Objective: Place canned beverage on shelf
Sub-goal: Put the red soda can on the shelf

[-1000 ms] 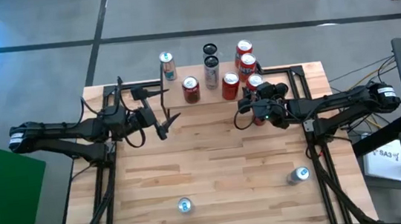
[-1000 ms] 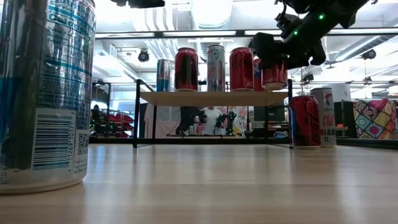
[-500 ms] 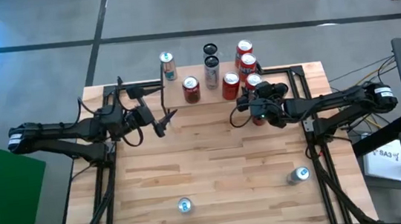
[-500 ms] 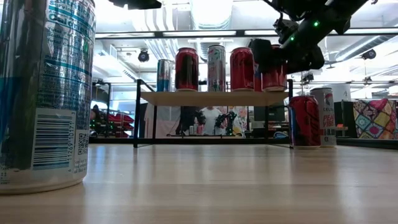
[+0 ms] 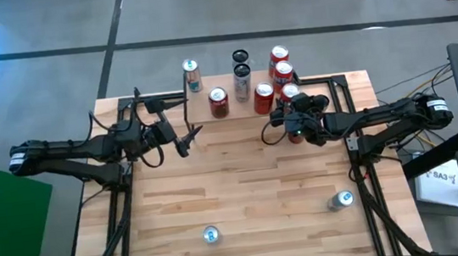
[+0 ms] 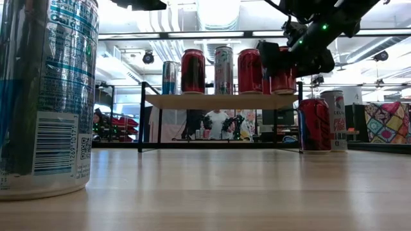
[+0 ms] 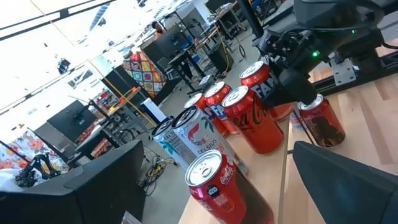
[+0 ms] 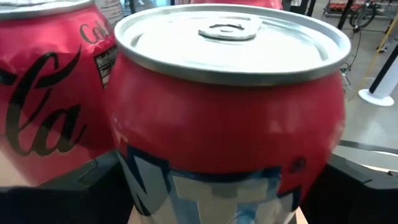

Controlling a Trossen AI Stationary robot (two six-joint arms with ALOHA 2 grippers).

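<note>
The shelf (image 6: 218,101) stands at the table's far side with several cans upright on its plank top, among them a red can (image 5: 218,102), a silver can (image 5: 241,82) and another red can (image 5: 262,97). My right gripper (image 5: 293,108) is shut on a red can with white and blue lettering (image 8: 230,124) at the shelf's right end (image 6: 282,74). My left gripper (image 5: 187,138) is open and empty, above the table just near the shelf's left part. My right gripper pinches the red can's side wall (image 8: 143,186) between its two fingers (image 8: 74,180), one on each side of the lower body. The fingers come level, from the table's right side. The can is upright at the shelf top (image 6: 282,94); I cannot tell if it rests there.
A red can (image 6: 314,125) and a white can (image 6: 334,120) stand on the table beside the shelf's right legs. A blue-silver can (image 5: 211,235) stands near the front edge. Another can (image 5: 340,201) is at the near right. Bare wood lies in the table's middle.
My right gripper has stayed almost in place at the red can, which stays upright at the shelf's right end. My left gripper has barely moved, still open.
</note>
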